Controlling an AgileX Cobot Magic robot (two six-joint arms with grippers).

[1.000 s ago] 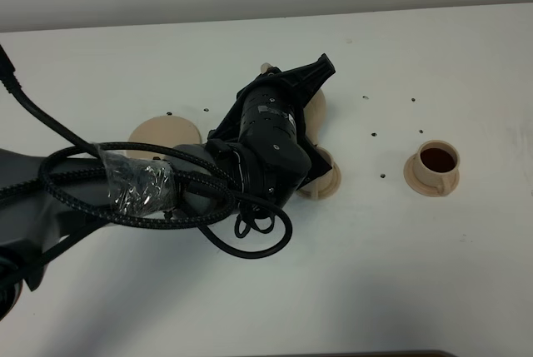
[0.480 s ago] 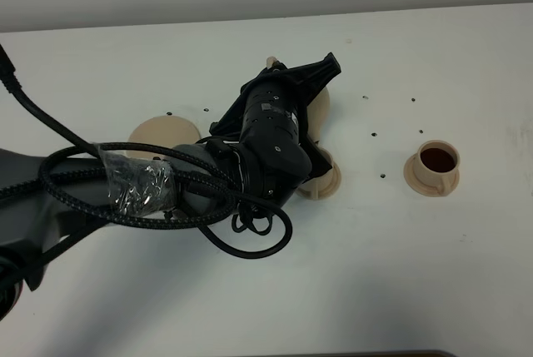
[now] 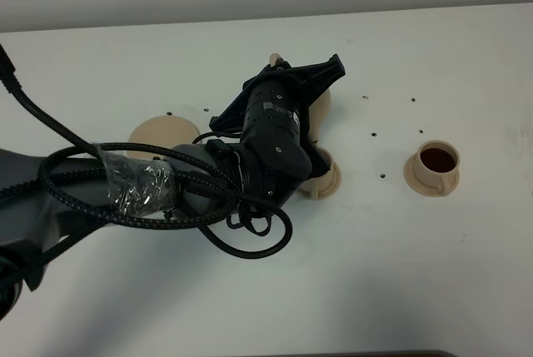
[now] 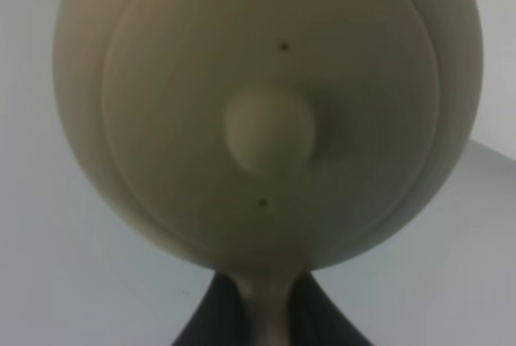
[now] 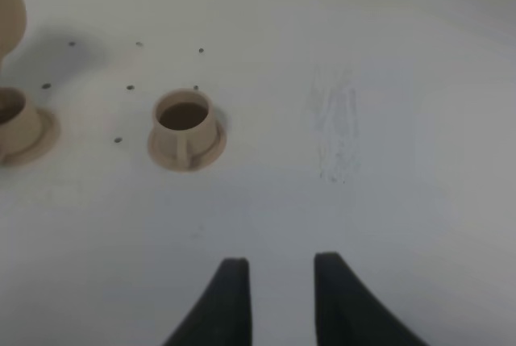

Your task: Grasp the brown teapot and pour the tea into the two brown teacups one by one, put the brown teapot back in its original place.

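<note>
My left gripper (image 3: 323,78) is shut on the loop handle of the brown teapot (image 3: 322,107) and holds it above the table's middle. The arm hides most of the pot in the high view. In the left wrist view the teapot (image 4: 266,112) fills the frame, lid and knob facing the camera, handle between my fingers (image 4: 322,326). One brown teacup (image 3: 326,178) on its saucer sits just below the pot, half hidden by the arm. The other teacup (image 3: 436,163) stands at the right and holds dark tea; it also shows in the right wrist view (image 5: 184,124). The wide saucer (image 3: 165,132) lies bare at the left. My right gripper (image 5: 280,298) is open and empty.
Small dark specks (image 3: 373,135) dot the white table between the cups. A thick black cable (image 3: 250,240) loops off the left arm over the table. The right wrist view also catches the near cup (image 5: 16,124) at its edge.
The left gripper with the teapot has shifted slightly toward the back right. The cups and the wide saucer have not moved.
</note>
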